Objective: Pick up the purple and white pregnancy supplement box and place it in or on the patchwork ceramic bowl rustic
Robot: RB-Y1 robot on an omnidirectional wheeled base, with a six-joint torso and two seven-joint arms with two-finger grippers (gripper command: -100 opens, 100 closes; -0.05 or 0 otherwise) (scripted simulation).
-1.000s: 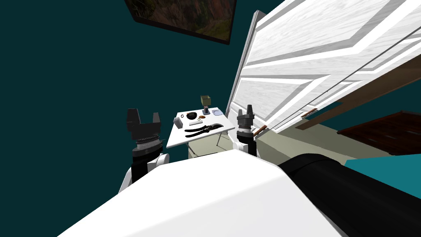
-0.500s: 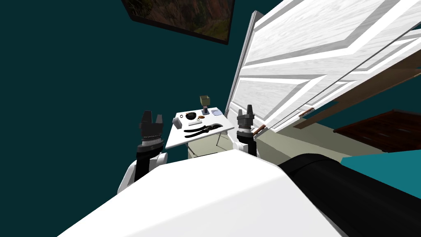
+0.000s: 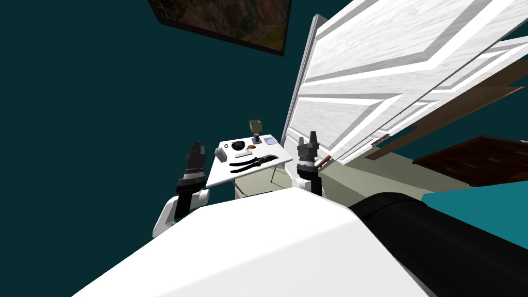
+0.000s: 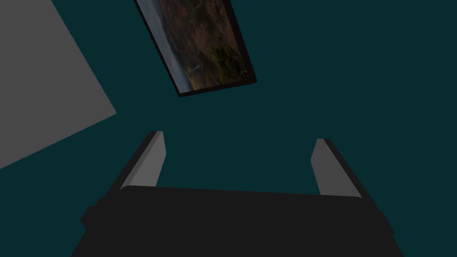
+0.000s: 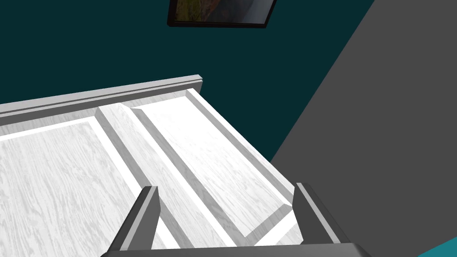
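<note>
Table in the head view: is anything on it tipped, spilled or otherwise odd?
Nothing stands out. The bowl and shears sit flat on the white table; its slant is the camera's. Smaller items are too small to judge.

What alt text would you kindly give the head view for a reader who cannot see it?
A small white table stands ahead against a dark teal wall, holding black shears, a dark bowl and a few smaller items. The left pincer points up beside its left edge, the right pincer by a white panelled door.
</note>
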